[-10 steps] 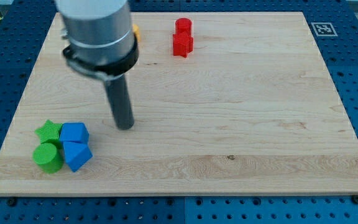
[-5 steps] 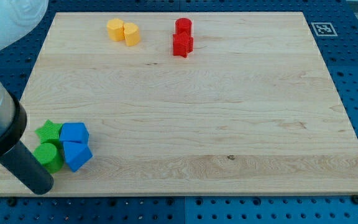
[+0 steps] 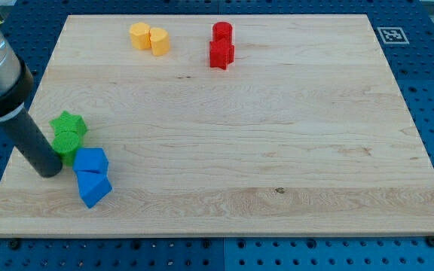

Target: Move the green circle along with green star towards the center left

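The green circle sat just right of the rod's tip, touching it. The green star pressed against the circle's upper side. The rod had no jaws, only a blunt end.

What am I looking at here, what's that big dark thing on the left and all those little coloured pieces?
This is one camera looking down at a wooden board. The dark rod at the view's left is the end of a robot arm; it has no hand and holds nothing. My tip slides on the board and pushes blocks. It sits right beside the green circle, at its lower left, with the green star just above that. Two blue blocks lie just below the green pair. Near the top are two yellow blocks and two red blocks.
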